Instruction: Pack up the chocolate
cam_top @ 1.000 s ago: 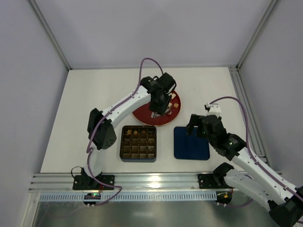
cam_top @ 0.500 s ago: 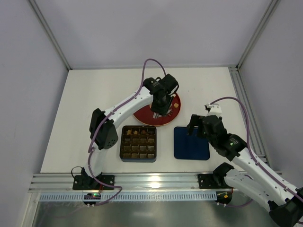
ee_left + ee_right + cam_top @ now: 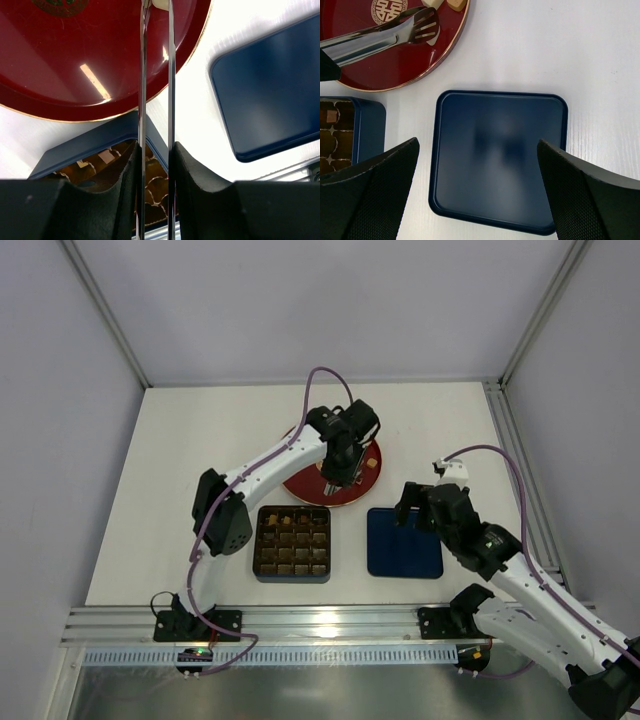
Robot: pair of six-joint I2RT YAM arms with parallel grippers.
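Kim: Left gripper point(image 3: 156, 167) nudged right over glossy round red plate point(image 3: 60, 65), clamped on steel tongs point(image 3: 170, 75).
Raj: Chocolate?
Kim: Cream chocolate piece point(image 3: 160, 4) at tong tips, by plate rim; more in dark-blue gridded box point(image 3: 370, 130). Right gripper point(image 3: 477, 145) gaping above dark-blue square lid point(image 3: 500, 165).

Deep glossy red plate point(image 3: 380, 70) with thin gold rim, gold emblem point(image 3: 389, 7), pale cream chocolates point(image 3: 456, 4), shiny silver tongs point(image 3: 380, 37), plain dark navy lid point(image 3: 500, 160), navy box point(image 3: 370, 130) gridded brown, brown chocolates point(image 3: 285, 560), white table point(image 3: 545, 50).
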